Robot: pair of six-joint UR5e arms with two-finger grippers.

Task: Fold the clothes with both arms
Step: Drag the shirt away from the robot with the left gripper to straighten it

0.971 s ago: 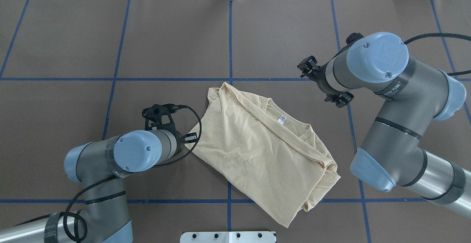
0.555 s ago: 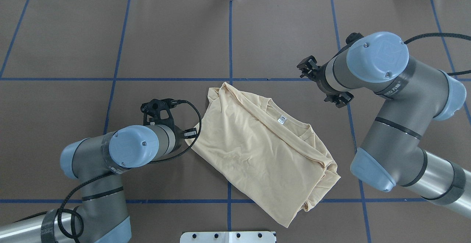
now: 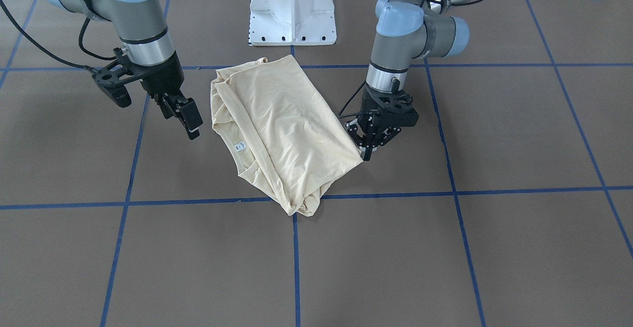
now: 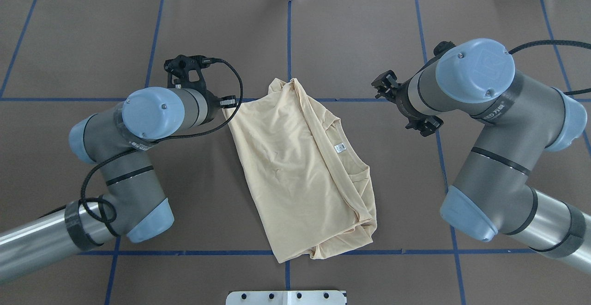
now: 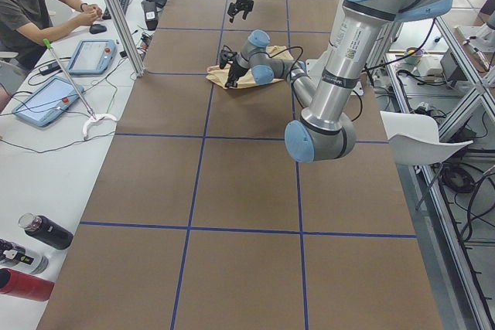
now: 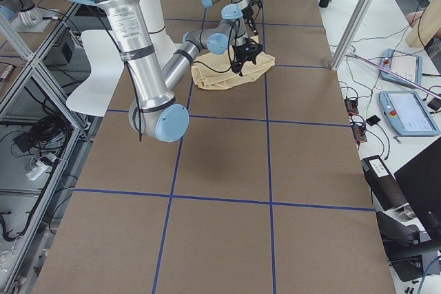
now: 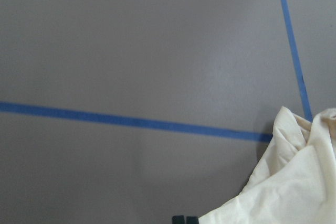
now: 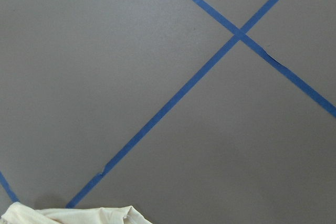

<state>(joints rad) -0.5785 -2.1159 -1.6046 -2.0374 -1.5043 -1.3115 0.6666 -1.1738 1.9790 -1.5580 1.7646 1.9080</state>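
The cream-yellow shirt (image 4: 295, 171) lies folded into a long bundle in the middle of the table, with its white neck label (image 4: 340, 147) facing up. Its print is hidden. The shirt also shows in the front view (image 3: 282, 119). My left gripper (image 3: 367, 153) is low at the shirt's far corner on my left side and shut on it. In the left wrist view the fingertips (image 7: 185, 219) sit together beside the cloth (image 7: 294, 182). My right gripper (image 3: 187, 119) hangs open and empty above the table, beside the collar side and apart from the shirt.
The white pedestal base (image 3: 292, 10) stands at the table's near edge, close behind the shirt. Blue tape lines (image 4: 288, 42) divide the brown table. An operator's desk with tablets (image 5: 54, 98) and bottles (image 5: 39, 233) runs along the far side.
My left gripper has moved away from the base with the shirt's corner. The shirt has swung round and now lies more lengthwise. The right arm has barely moved.
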